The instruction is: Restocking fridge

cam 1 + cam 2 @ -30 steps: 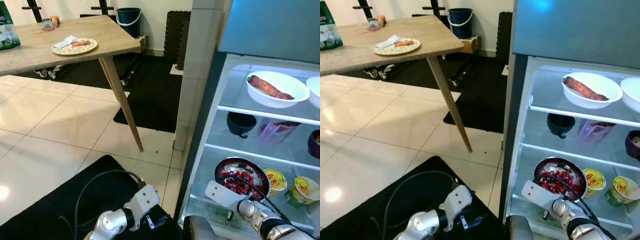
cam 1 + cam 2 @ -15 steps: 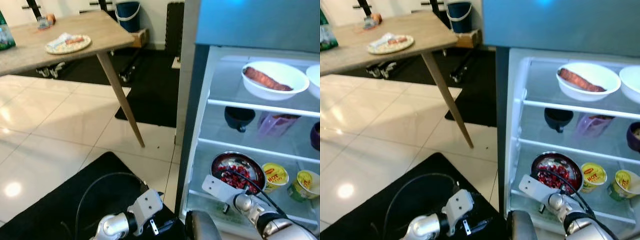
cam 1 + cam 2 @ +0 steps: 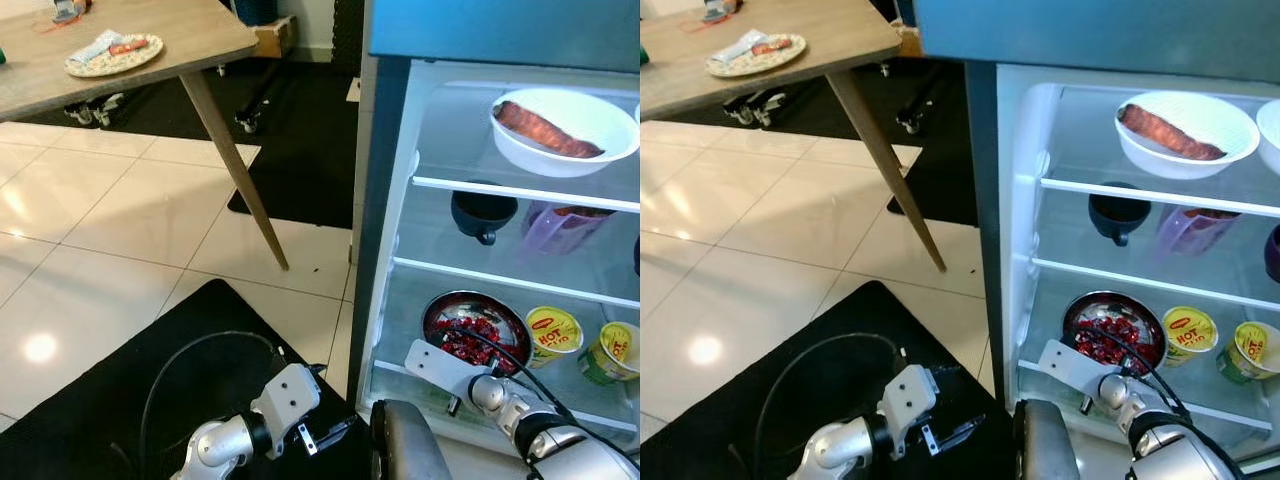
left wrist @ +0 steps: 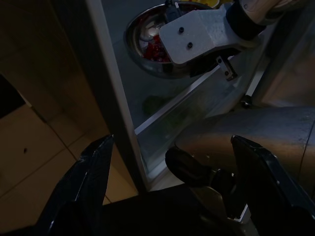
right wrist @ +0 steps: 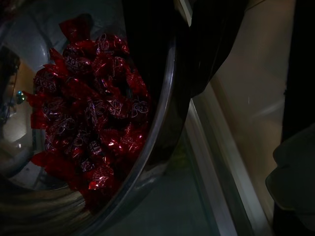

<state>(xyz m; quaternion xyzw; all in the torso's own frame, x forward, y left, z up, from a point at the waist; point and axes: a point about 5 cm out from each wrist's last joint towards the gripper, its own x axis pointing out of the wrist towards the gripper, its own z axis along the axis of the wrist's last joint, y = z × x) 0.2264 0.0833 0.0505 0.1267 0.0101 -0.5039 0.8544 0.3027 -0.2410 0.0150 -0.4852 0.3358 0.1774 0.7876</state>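
Right fingers (image 5: pixel 162 59) grip steel bowl (image 3: pixel 476 322) rim (left fingers (image 4: pixel 93 172) spread).

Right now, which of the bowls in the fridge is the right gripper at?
The metal bowl of red wrapped candies on the lower shelf; the right gripper is at its rim. The white bowl with the sausage sits on the top shelf.

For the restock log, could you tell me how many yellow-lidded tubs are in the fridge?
2, side by side on the lower shelf: one tub beside the metal bowl, the other tub near the frame's edge. More may be hidden.

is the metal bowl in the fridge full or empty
Partly full: the metal bowl holds a heap of red wrapped sweets, with bare steel showing beside them.
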